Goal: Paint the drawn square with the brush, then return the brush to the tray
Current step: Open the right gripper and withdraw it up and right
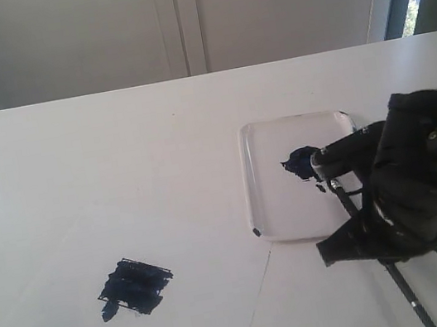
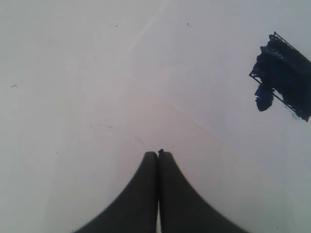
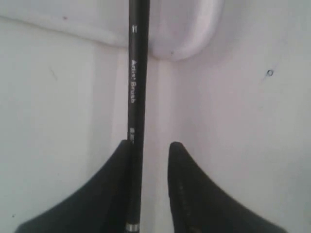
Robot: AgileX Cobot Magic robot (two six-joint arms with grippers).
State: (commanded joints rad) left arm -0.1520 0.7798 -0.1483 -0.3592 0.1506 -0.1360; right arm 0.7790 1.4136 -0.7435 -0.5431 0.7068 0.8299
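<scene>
The drawn square (image 1: 135, 286) is a ragged blue-black patch on the white paper, also seen in the left wrist view (image 2: 284, 77). The clear tray (image 1: 280, 203) holds a dark paint blob (image 1: 300, 160). Across the tray's near rim lies the brush (image 3: 137, 73), its black handle running out over the table (image 1: 402, 284). Its bristles are hidden under my right arm. My right gripper (image 3: 150, 145) is open around the handle, which rests against one finger with a gap to the other. My left gripper (image 2: 158, 154) is shut on nothing, above bare paper beside the square.
A rounded corner of the tray (image 3: 187, 43) shows just beyond the right fingers. The paper's edge (image 1: 260, 286) runs between the square and the tray. A wall stands behind the table's far edge (image 1: 187, 76).
</scene>
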